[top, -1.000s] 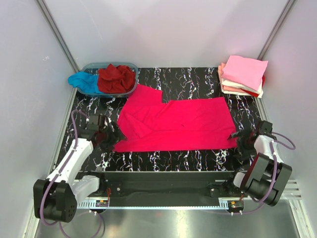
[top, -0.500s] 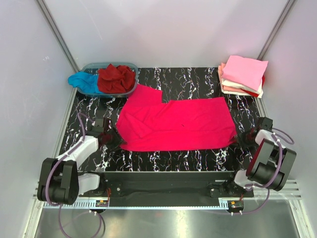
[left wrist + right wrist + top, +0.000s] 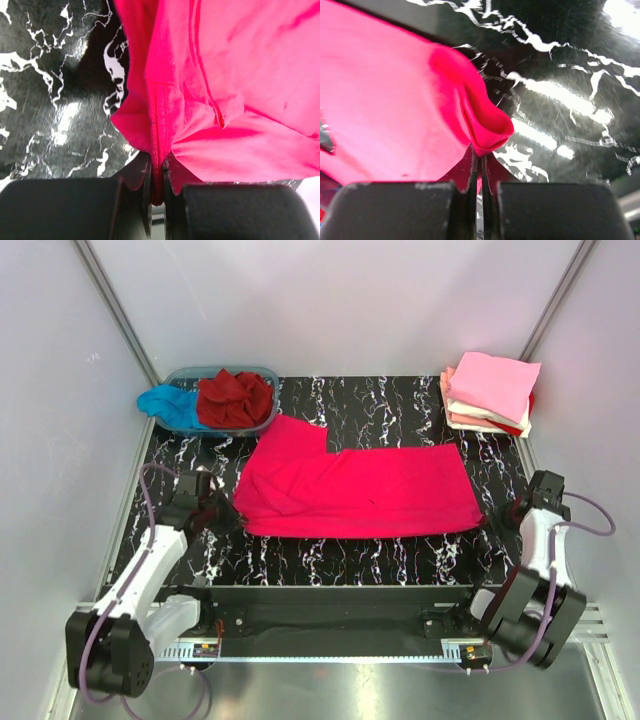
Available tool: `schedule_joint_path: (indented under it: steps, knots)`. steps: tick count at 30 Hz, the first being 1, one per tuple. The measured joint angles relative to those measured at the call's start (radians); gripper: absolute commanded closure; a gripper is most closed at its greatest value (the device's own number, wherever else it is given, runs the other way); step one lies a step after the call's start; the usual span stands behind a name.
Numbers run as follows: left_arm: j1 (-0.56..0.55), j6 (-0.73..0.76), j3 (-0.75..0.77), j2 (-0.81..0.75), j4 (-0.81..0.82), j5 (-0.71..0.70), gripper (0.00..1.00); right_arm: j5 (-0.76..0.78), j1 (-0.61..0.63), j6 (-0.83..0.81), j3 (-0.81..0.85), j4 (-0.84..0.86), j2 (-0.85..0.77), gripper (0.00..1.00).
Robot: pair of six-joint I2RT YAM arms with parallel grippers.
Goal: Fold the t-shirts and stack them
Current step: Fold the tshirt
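A bright pinkish-red t-shirt [image 3: 360, 490] lies spread across the black marbled table [image 3: 400, 405]. My left gripper [image 3: 228, 517] is shut on its near left corner, and in the left wrist view the hem [image 3: 156, 165] is pinched between the jaws of my left gripper [image 3: 157, 192]. At the near right corner my right gripper [image 3: 497, 516] is shut on the cloth too. The right wrist view shows a small fold of the t-shirt [image 3: 487, 127] bunched just above the closed tips of that right gripper [image 3: 481, 177]. Both corners are lifted slightly.
A clear blue-tinted tub [image 3: 262, 420] at the back left holds a dark red t-shirt [image 3: 235, 398], and a turquoise one [image 3: 168, 405] hangs over its left side. A stack of folded shirts with a pale pink one [image 3: 495, 385] on top sits at the back right. Grey walls close in both sides.
Both grippers have closed on the shirt's near corners. The near edge has been pulled away from the front of the table, and the shirt looks narrower front to back.
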Motion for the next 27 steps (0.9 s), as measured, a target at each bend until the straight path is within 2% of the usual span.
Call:
schedule_joint_path:
  steps: [7, 10, 11, 12, 13, 14, 15, 18, 20, 24, 27]
  knots:
    - [-0.001, 0.0, 0.019, -0.088, -0.129, 0.0, 0.85, 0.039, -0.001, 0.037, 0.044, -0.164, -0.141, 1.0]
    - [-0.001, 0.001, 0.019, -0.135, -0.189, 0.001, 0.76, 0.059, -0.002, 0.054, 0.056, -0.235, -0.17, 0.99]
    - [-0.001, 0.004, 0.02, -0.151, -0.208, 0.001, 0.7, 0.064, -0.002, 0.058, 0.062, -0.255, -0.18, 0.93]
    - [0.0, 0.007, 0.023, -0.166, -0.227, 0.002, 0.49, 0.073, -0.003, 0.066, 0.069, -0.275, -0.195, 0.54]
    - [0.0, 0.013, 0.026, -0.177, -0.245, 0.004, 0.39, 0.079, -0.005, 0.078, 0.075, -0.292, -0.209, 0.31]
    - [0.0, 0.019, 0.034, -0.191, -0.27, 0.007, 0.35, 0.083, -0.01, 0.08, 0.083, -0.309, -0.224, 0.09]
    - [0.0, 0.024, 0.043, -0.199, -0.288, 0.008, 0.29, 0.086, -0.015, 0.087, 0.089, -0.319, -0.238, 0.01]
    - [0.0, 0.076, 0.125, -0.195, -0.365, -0.002, 0.24, 0.087, -0.027, 0.083, 0.101, -0.337, -0.272, 0.0]
    - [-0.001, 0.125, 0.23, -0.14, -0.407, -0.019, 0.24, 0.094, -0.031, 0.084, 0.102, -0.336, -0.282, 0.0]
    - [0.0, 0.196, 0.475, 0.076, -0.383, -0.048, 0.28, 0.058, -0.033, 0.069, 0.101, -0.303, -0.28, 0.0]
    - [-0.001, 0.224, 0.636, 0.303, -0.312, -0.055, 0.31, -0.063, -0.012, 0.057, 0.088, -0.194, -0.269, 0.0]
